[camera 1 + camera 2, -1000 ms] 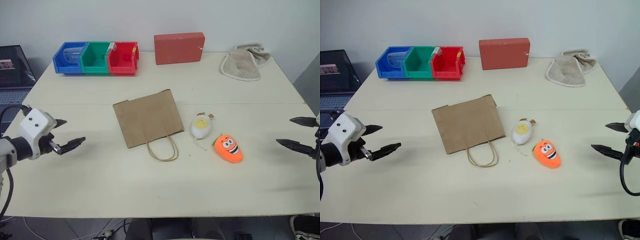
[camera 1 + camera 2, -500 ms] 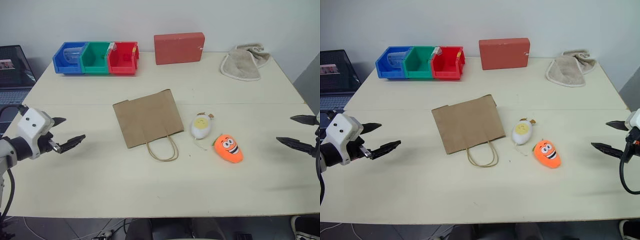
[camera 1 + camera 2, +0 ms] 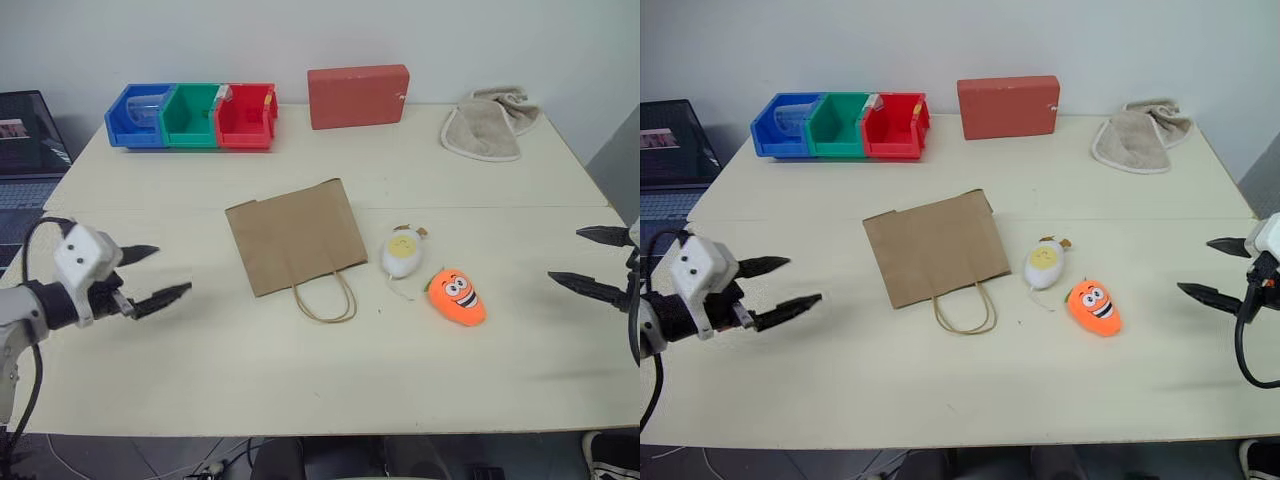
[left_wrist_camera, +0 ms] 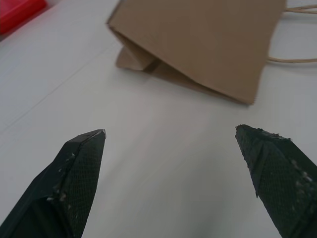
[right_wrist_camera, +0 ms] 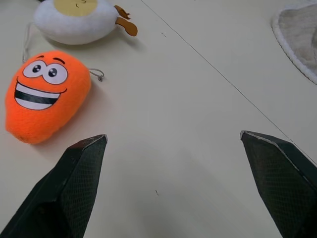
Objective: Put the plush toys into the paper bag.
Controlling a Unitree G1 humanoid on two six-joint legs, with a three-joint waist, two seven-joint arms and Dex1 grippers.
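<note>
The paper bag point(image 3: 296, 248) lies flat on the worktop point(image 3: 330, 370) near its middle, folded shut, its two twisted loop handles point(image 3: 325, 298) pointing toward the robot. Just to its right lies the white egg-shaped toy point(image 3: 401, 252), and just beside that, a little nearer the robot, the orange toy point(image 3: 458, 296) with its cartoon face up. The two toys sit close together but apart.

The left tool point(image 3: 150, 276) hovers over the worktop, well to the left of the bag, fingers spread wide and empty. The right tool point(image 3: 592, 262) hangs at the right edge, well apart from the orange toy, also spread wide with nothing between its fingers.

Both toys look light and squashy, so a pinch across the plump middle should sink in and hold; the fuzzy cloth is unlikely to slip. The thin string on each is probably too fine to catch. The bag looks like light, stiff paper that creases easily, and lying flat it offers no opening: one tool would likely need to lift the upper handle or top edge to open the mouth.
</note>
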